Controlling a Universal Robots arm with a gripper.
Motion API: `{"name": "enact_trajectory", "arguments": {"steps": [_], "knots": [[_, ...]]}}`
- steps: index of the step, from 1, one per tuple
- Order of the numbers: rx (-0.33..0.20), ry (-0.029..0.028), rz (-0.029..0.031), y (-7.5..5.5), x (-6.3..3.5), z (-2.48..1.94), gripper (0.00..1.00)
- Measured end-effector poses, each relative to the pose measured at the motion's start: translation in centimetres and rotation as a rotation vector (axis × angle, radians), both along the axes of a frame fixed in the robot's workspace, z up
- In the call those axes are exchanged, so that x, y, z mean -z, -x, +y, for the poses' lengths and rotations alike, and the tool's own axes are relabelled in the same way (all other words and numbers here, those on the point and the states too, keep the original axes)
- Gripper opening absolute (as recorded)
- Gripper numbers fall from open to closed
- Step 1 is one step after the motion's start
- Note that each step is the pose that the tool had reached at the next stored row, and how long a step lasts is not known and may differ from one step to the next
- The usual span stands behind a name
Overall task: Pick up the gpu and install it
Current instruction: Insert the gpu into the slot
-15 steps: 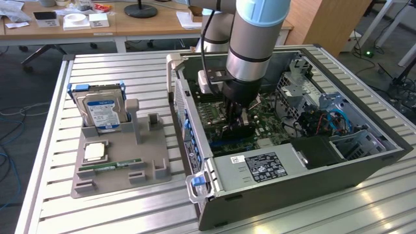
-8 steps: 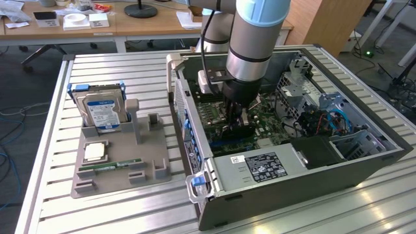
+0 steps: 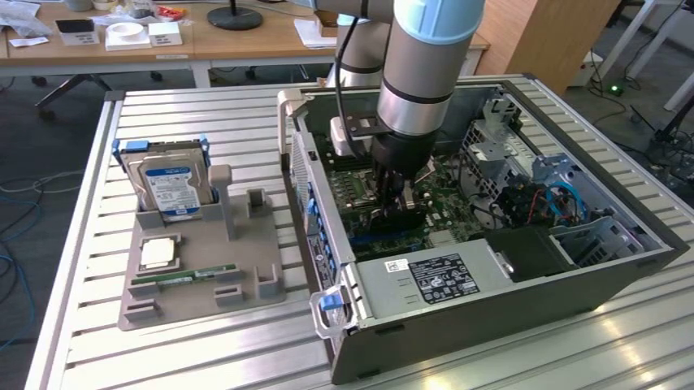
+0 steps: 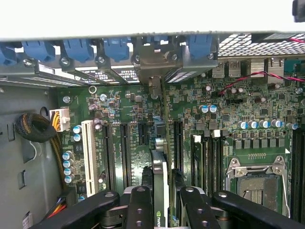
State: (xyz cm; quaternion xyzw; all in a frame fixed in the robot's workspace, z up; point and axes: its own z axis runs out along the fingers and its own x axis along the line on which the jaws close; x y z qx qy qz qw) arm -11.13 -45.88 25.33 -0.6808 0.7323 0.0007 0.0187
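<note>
On the slatted bench (image 3: pixel 217 349), at the exterior view's left, a gray holder (image 3: pixel 201 284) carries a hard drive (image 3: pixel 171 185) and a slim green RAM stick (image 3: pixel 195 275). To the right, the hand (image 3: pixel 388 213) reaches down into the open computer case (image 3: pixel 488 268). It grips the gpu (image 4: pixel 161 191) (held on edge) between its fingers (image 4: pixel 140 210), the card standing upright over the motherboard (image 4: pixel 209 129) slots.
</note>
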Motion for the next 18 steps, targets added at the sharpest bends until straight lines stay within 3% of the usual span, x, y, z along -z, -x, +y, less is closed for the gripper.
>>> {"name": "enact_trajectory", "arguments": {"steps": [18], "knots": [[0.000, -0.0004, 0.0000, 0.21, 0.13, 0.00, 0.27]]}}
